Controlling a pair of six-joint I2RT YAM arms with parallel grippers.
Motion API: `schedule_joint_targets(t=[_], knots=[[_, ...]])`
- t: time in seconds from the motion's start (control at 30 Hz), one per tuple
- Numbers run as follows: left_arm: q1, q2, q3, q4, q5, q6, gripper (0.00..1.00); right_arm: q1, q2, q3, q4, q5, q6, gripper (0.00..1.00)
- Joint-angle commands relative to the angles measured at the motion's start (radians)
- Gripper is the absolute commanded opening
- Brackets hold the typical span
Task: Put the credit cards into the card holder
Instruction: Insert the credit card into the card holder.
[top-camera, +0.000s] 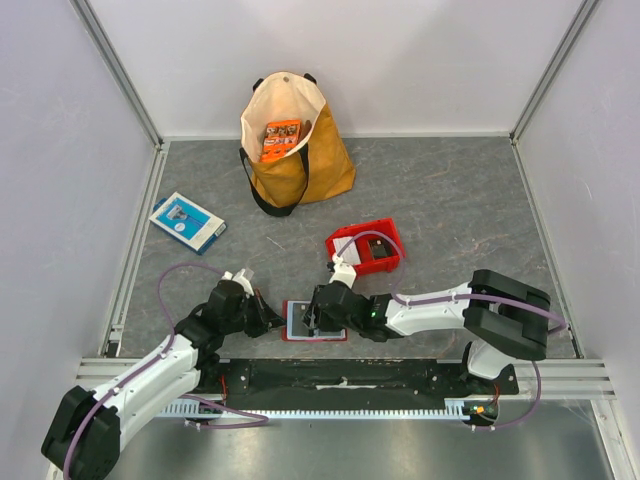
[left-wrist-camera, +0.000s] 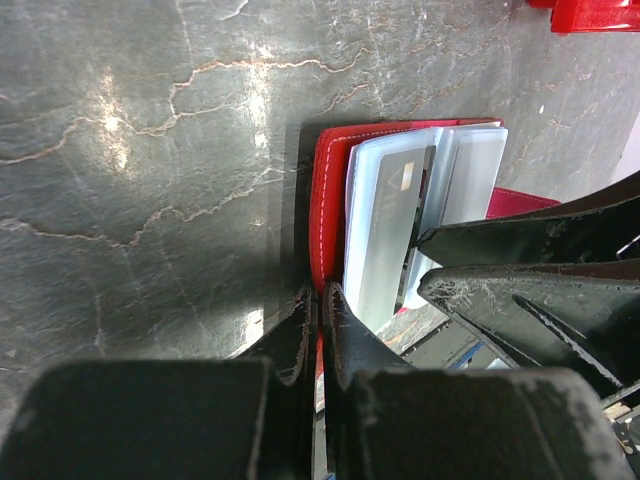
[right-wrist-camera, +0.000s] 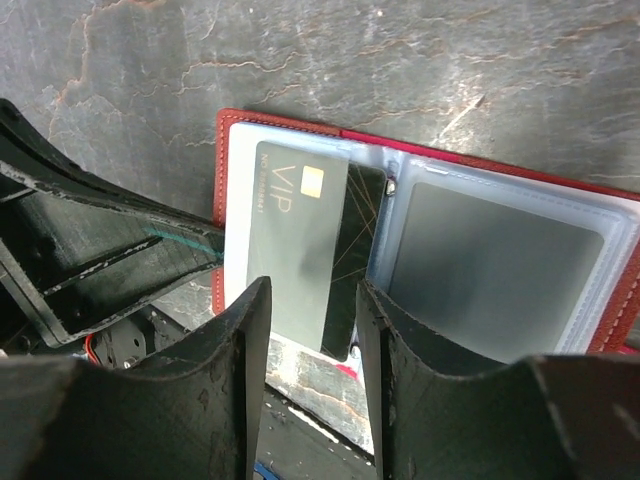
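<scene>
My left gripper (left-wrist-camera: 320, 300) is pinched nearly closed on the red edge of the card holder (left-wrist-camera: 322, 200), which lies open and flat on the grey table (top-camera: 450, 200) at lower centre of the top view. My right gripper (right-wrist-camera: 312, 290) comes at the holder from the other side. Its jaws are set about half a card's width apart and sit over the near end of a dark grey credit card (right-wrist-camera: 300, 230) marked VIP. I cannot tell whether the fingers (right-wrist-camera: 245, 340) actually touch the card. The far end of the card sits under the clear sleeve on the left page of the holder. The near end lies within the holder's lower edge, under my fingers. The right page shows a grey pocket, and I cannot tell whether a card is in it.

Beyond the holder, up and to the right in the top view, sits a red plastic bin (top-camera: 385, 262) with something dark inside. At left of centre lies a blue-and-white flat box (top-camera: 187, 221). At top centre stands a mustard tote bag (top-camera: 300, 170), with an orange packet (top-camera: 281, 140) in its mouth.
</scene>
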Motion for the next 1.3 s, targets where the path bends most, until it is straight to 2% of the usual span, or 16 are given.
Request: schedule_joint_targets(t=[0.0, 0.3, 0.4, 0.5, 0.6, 0.83, 1.1, 1.27], knots=[[-0.003, -0.003, -0.008, 0.015, -0.002, -0.012, 0.02, 0.015, 0.016, 0.056, 0.002, -0.007, -0.032, 0.45], [-0.003, 0.000, -0.007, 0.020, 0.001, -0.012, 0.02, 0.025, 0.057, 0.096, 0.047, -0.041, -0.054, 0.38], [-0.003, -0.002, -0.005, 0.018, -0.002, -0.011, 0.02, 0.030, 0.056, 0.114, -0.005, -0.010, -0.061, 0.36], [-0.003, -0.012, -0.004, 0.006, -0.004, -0.011, 0.02, 0.033, -0.019, 0.087, -0.073, 0.085, -0.046, 0.41], [-0.004, -0.026, -0.010, 0.001, -0.009, -0.015, 0.02, 0.033, -0.044, 0.071, -0.107, 0.114, -0.041, 0.46], [-0.004, -0.022, -0.007, 0.001, -0.003, -0.011, 0.02, 0.032, 0.035, 0.089, -0.111, 0.073, -0.029, 0.47], [-0.003, -0.031, -0.010, 0.000, -0.004, -0.014, 0.02, 0.033, 0.039, 0.091, -0.134, 0.096, -0.031, 0.51], [-0.001, -0.028, -0.010, 0.000, -0.004, -0.012, 0.02, 0.033, 0.072, 0.103, -0.111, 0.050, -0.034, 0.53]])
